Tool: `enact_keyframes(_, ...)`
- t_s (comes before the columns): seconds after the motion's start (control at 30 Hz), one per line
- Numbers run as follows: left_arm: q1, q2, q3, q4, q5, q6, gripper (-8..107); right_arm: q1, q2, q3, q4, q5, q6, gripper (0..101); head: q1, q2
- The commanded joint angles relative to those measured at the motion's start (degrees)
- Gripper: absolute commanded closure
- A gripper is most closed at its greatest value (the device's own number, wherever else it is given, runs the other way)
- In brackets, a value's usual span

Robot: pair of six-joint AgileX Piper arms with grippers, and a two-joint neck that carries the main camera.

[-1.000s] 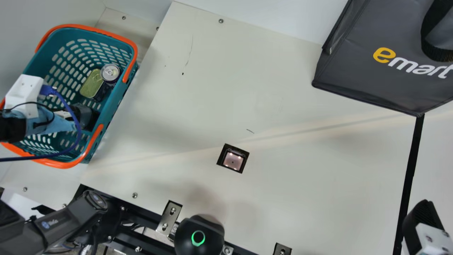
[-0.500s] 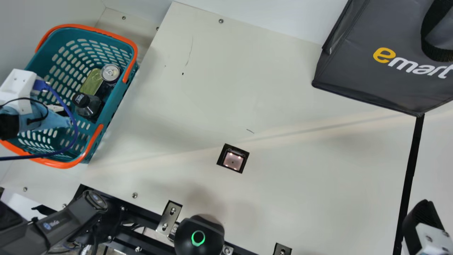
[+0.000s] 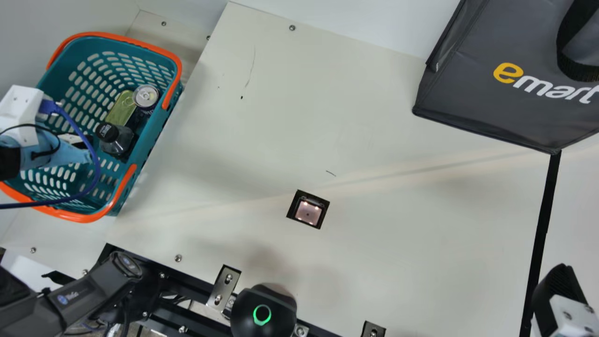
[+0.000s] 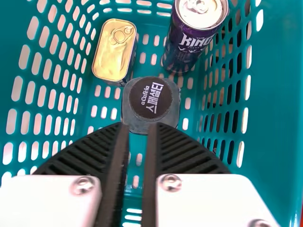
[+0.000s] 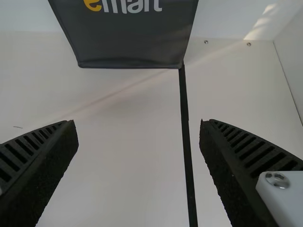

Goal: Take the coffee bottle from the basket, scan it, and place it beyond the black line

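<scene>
In the main view my left gripper [image 3: 84,142] is high in the basket [image 3: 127,192], left of the coffee bottle [image 3: 117,142], which stands dark-capped beside the tin and can. The left wrist view has the bottle's round black cap [image 4: 150,98] just beyond my left gripper [image 4: 138,126], whose fingers are a little apart with nothing between them. My right gripper [image 3: 559,290] is over the black line [image 3: 543,224] at the lower right; in the right wrist view this gripper [image 5: 138,125] is wide open and empty, the line [image 5: 186,137] running between its fingers.
A gold-lidded tin [image 4: 114,49] and a purple can [image 4: 189,40] share the basket with the bottle. The scanner window [image 3: 308,210] lies in the mid table. A dark grey bag [image 3: 486,93] stands at the back right, and a black device [image 3: 263,311] at the front edge.
My left gripper has risen a little in the basket, uncovering the bottle's cap, which it hid a second ago. The right arm has kept still.
</scene>
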Motion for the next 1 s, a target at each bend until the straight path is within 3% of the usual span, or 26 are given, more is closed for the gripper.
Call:
enact_keyframes(0.0, -0.1, 0.1, -0.1, 0.2, 0.0, -0.2, 52, 0.0, 0.0, 0.0, 0.0, 0.0, 0.0, 10, -1.5, 0.1)
enact_keyframes(0.43, -1.2, 1.1, -0.7, 0.2, -0.2, -1.5, 9, 0.0, 0.0, 0.0, 0.0, 0.0, 0.0, 10, -1.5, 0.1)
enact_keyframes(0.97, -4.1, 3.6, 1.4, -2.8, -4.3, 1.0, 9, 0.0, 0.0, 0.0, 0.0, 0.0, 0.0, 10, -1.5, 0.1)
